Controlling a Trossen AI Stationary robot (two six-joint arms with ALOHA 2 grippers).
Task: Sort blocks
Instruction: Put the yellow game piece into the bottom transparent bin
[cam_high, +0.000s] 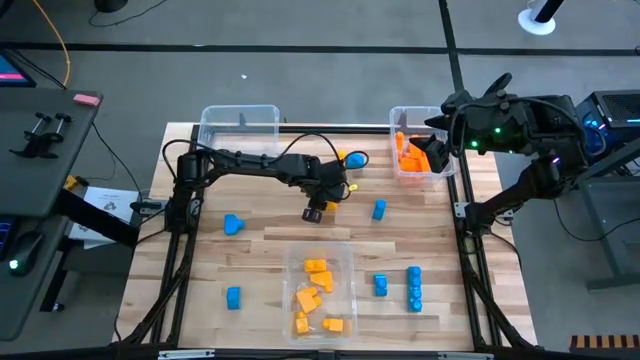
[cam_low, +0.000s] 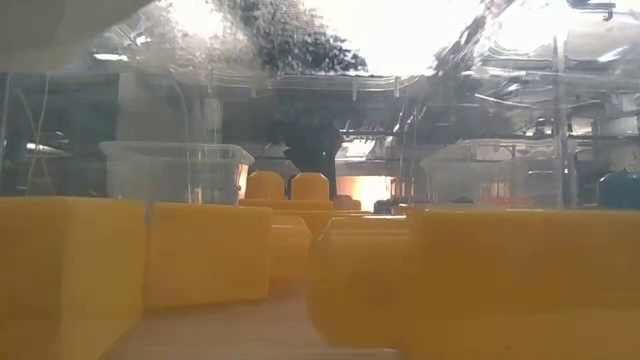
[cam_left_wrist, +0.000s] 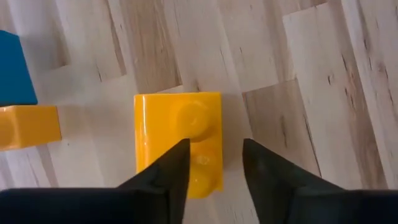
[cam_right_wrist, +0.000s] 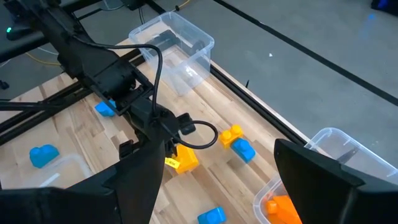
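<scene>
Left wrist view gives me the clearest picture: my left tool hangs directly over a yellow block that lies flat on the table, and its two fingers stand apart, not touching the block. The long axis of this block runs along the direction in which the fingers point, so the fingers would close across its short width, which I judge to be the good way. One finger sits over the block body and not beside it, so I think the tool needs a small sideways shift before it goes down, otherwise this finger may land on the studs. In the high view, the left tool is near the middle of the table, just behind the clear bin that holds the yellow blocks, so the left arm is clearly the nearer one. My right tool waits over the bin with orange blocks at the far right corner; its fingers are wide apart and empty. Blue blocks lie scattered elsewhere. The low view is mostly blocked, I cannot judge height from it.
</scene>
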